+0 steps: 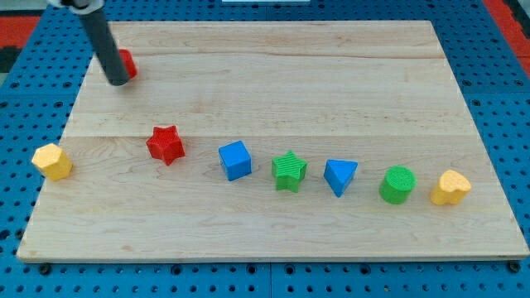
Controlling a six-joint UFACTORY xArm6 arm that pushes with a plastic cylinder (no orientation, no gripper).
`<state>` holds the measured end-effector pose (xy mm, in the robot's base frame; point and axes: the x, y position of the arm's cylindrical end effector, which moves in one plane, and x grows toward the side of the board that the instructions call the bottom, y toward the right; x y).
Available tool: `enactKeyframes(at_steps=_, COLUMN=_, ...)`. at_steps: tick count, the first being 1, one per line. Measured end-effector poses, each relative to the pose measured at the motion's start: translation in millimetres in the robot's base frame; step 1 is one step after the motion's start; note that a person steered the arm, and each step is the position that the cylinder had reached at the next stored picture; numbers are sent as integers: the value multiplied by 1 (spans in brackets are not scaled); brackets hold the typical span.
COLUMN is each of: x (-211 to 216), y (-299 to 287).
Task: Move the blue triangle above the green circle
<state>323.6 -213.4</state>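
The blue triangle (340,176) lies on the wooden board at the lower right, just left of the green circle (397,185), with a small gap between them. My tip (118,80) is at the board's upper left, far from both. It stands right against a red block (127,63) that it partly hides.
Along the lower row from the view's left: a yellow block (52,161) at the left edge, a red star (166,145), a blue cube (235,160), a green star (289,171), and a yellow block (450,188) right of the green circle. The board (273,66) rests on a blue pegboard.
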Motion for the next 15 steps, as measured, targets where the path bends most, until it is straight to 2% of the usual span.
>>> enactKeyframes(at_steps=2, x=-89, y=7)
enactKeyframes(at_steps=3, x=-73, y=31)
enactKeyframes(at_steps=5, x=-67, y=34)
enactKeyframes(at_steps=6, x=-47, y=39)
enactKeyframes(at_steps=7, x=23, y=73)
enactKeyframes(at_steps=8, x=52, y=141)
enactKeyframes(at_steps=9, x=71, y=214)
enactKeyframes(at_steps=10, x=92, y=352)
enactKeyframes(at_steps=11, x=142, y=455)
enactKeyframes(at_steps=12, x=166, y=503)
enactKeyframes(at_steps=14, x=162, y=503)
enactKeyframes(at_steps=15, x=230, y=509)
